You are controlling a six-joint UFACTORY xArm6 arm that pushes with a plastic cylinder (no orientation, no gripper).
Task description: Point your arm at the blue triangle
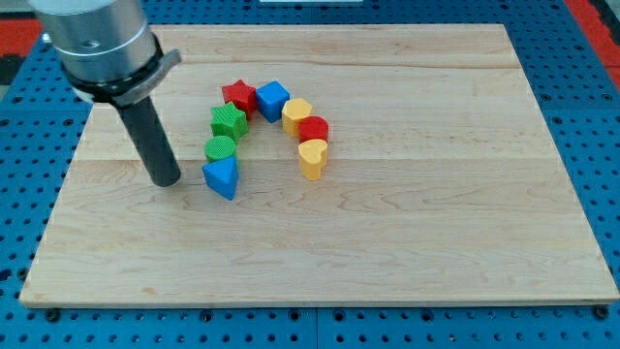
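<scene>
The blue triangle point(222, 177) lies on the wooden board point(387, 233), at the lower left end of an arch of blocks. My tip point(168, 181) rests on the board just to the view's left of the blue triangle, a small gap apart from it. Above the triangle sit a green cylinder point(221, 148) and a green star point(229, 121).
The arch continues with a red star point(239, 96), a blue cube point(273, 100), a yellow hexagon point(296, 115), a red cylinder point(313, 129) and a yellow heart point(312, 157). The arm's grey housing point(102, 44) hangs over the board's upper left.
</scene>
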